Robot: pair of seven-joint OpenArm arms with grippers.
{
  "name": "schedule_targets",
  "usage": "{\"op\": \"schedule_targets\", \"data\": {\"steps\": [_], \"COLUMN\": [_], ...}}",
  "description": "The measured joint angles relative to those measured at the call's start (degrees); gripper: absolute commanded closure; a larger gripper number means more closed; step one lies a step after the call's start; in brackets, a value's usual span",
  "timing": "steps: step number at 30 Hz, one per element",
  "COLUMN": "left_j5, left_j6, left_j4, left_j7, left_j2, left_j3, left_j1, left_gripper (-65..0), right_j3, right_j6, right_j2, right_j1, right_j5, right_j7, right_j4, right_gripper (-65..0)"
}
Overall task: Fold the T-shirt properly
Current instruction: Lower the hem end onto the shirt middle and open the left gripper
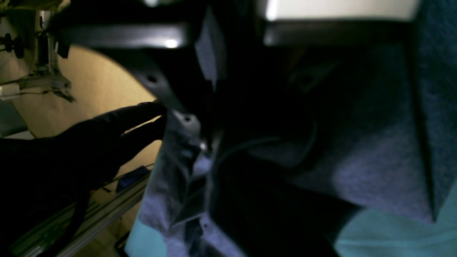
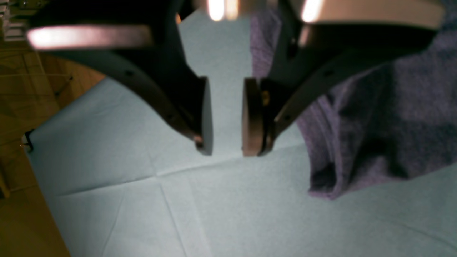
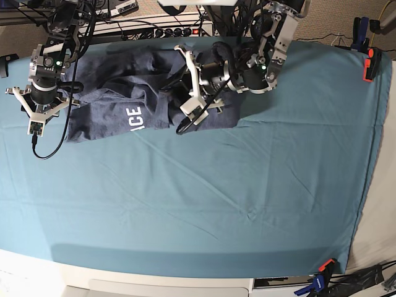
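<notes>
A robotics lab: a teal table cloth [image 3: 247, 185] clamped at the table's right-hand corners, with a power strip [image 3: 167, 31] and cables along its far edge.

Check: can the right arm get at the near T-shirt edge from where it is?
Probably yes. The right gripper hangs open and empty over bare teal table cloth, with the T-shirt hem just beside it and nothing between.

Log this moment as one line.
task: fold T-shirt | left gripper: shut on T-shirt | right gripper: open, empty, beside shirt edge | shirt: bunched on teal cloth, unfolded
</notes>
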Motion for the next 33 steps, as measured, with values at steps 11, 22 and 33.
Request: {"op": "schedule_targets", "data": {"steps": [11,22,33], "left_j5": [0.5,2.3,4.5], "left_j6": [-0.6,-0.6,-1.5], "left_j4": [0.0,0.0,0.0], "left_j7": [-1.3,-1.9,-1.8], "left_j2": [0.5,2.7,2.8], "left_j3": [0.0,0.4,0.5], "left_j1": [0.0,-0.5,-5.8], "left_gripper": [-19.4,-19.4,-19.4], "right_j3": [0.0,0.0,0.0], "right_j6": [0.0,0.0,0.0], "right_j2": [0.0,0.0,0.0], "right_j1": [0.0,0.0,0.0], "right_j5": [0.0,2.0,2.0], "right_j7": [0.0,0.0,0.2], "right_j4": [0.0,0.0,0.0], "right_gripper": [-15.7,-15.7,-15.7]}}
